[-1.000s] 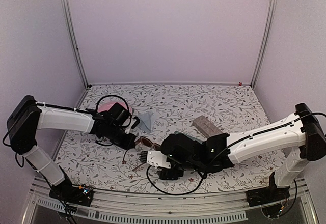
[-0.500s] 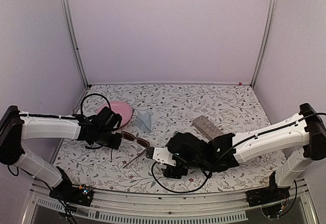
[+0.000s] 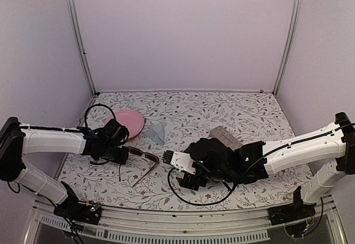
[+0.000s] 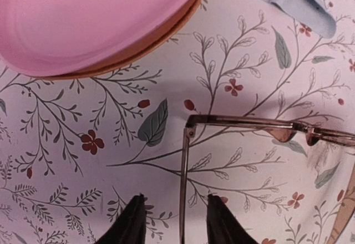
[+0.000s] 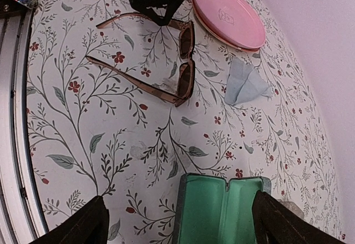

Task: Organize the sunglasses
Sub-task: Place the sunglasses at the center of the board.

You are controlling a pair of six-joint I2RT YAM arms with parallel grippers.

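Where the left gripper (image 4: 177, 224) hangs, sunglasses (image 4: 249, 123) temple between parted jaws.

In your left wrist view the sunglasses (image 4: 249, 128) run off the right and bottom edges; you get only the frame's top bar and part of a temple. The pink plate (image 4: 83, 28) is cropped top and left, the blue cloth (image 4: 294, 0) at the top. In the right wrist view the bottom edge cuts the green-lined open case (image 5: 219, 211), and the left tool (image 5: 161, 15) covers part of one temple. From above, that case is lost under the right arm (image 3: 288, 152).
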